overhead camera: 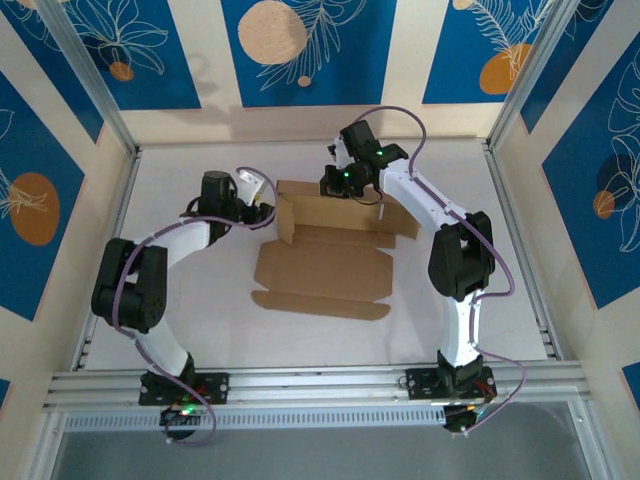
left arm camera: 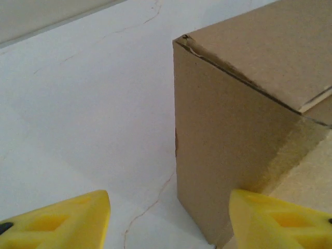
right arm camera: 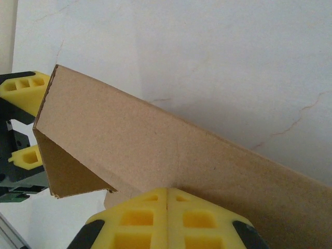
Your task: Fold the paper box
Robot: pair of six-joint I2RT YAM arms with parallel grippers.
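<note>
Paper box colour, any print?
Plain brown paper box, no print; best seen in the right wrist view.

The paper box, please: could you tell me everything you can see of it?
The paper box is plain brown cardboard, half folded on the white table. Its base and near flaps lie flat; the far wall and a side flap stand up, meeting at a corner. The right gripper is at the far wall's top edge; whether it touches the cardboard is unclear. The open left gripper sits at that corner; contact is unclear.

paper box (left arm camera: 233, 129): runs off the right and bottom edges, left wrist view.
left gripper (left arm camera: 169, 207): fingers cut off at bottom edge.
right gripper (right arm camera: 167, 199): contact with cardboard unclear.
</note>
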